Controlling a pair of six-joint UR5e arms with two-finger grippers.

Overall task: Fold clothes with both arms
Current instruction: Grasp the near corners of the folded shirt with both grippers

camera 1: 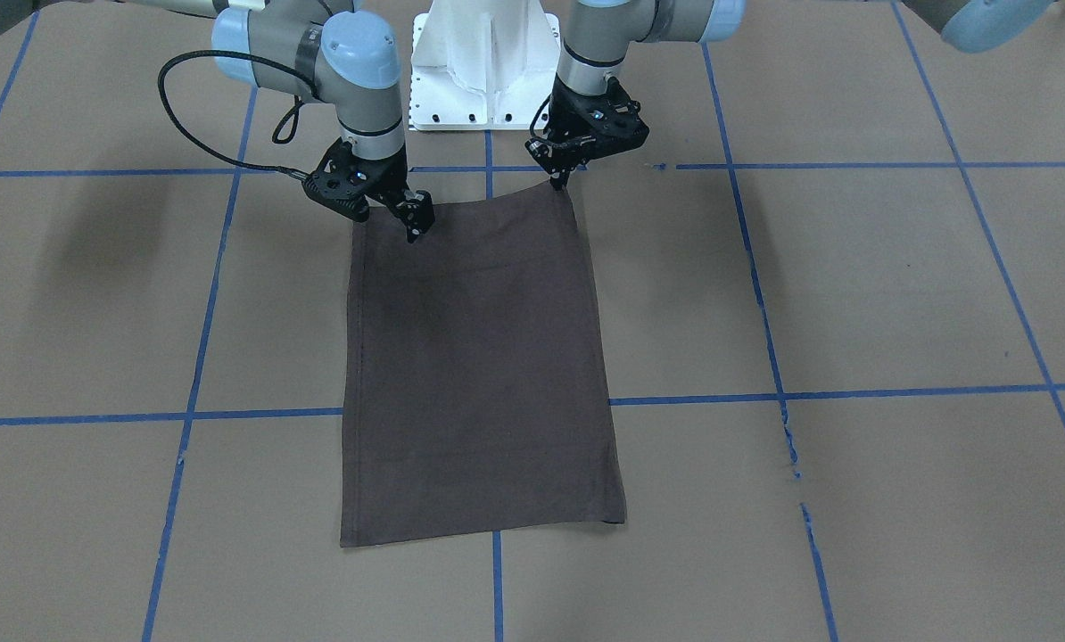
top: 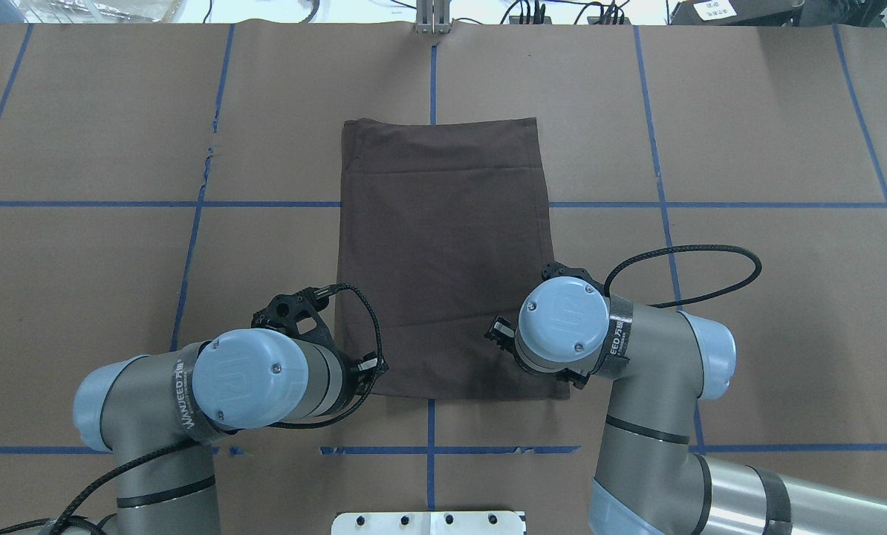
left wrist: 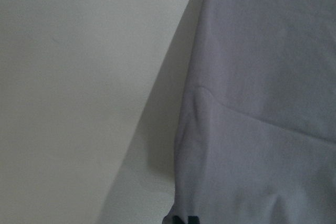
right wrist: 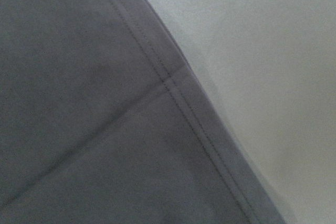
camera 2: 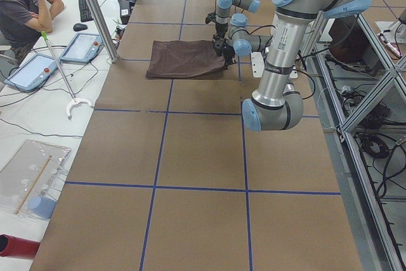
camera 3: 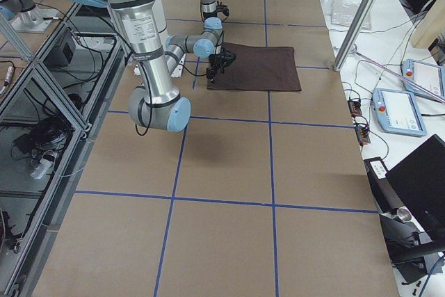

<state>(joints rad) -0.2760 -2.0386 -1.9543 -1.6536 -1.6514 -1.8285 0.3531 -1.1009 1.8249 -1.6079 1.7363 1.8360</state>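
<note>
With its sides already folded in to a narrow rectangle, the T-shirt (camera 1: pixel 479 374) is lying flat in the middle of the table (camera 1: pixel 854 294) while my left gripper (camera 1: pixel 557 181) is pinching, jaws apparently closed, a corner of its robot-side edge and my right gripper is open just above the other, the end-to-end fold not yet made.

The desk (camera 1: pixel 854 294) is covered in brown paper crossed by blue tape lines (camera 1: pixel 854 166). A white metal base (camera 1: pixel 486 62) stands at the middle of one long edge. Beyond the opposite edge a seated man (camera 2: pixel 25 4) sits by two tablets (camera 2: pixel 85 47). A long reacher stick (camera 2: pixel 60 71), a clear bag (camera 2: pixel 32 172) and a red cylinder (camera 2: pixel 16 245) lie nearer the corner.
</note>
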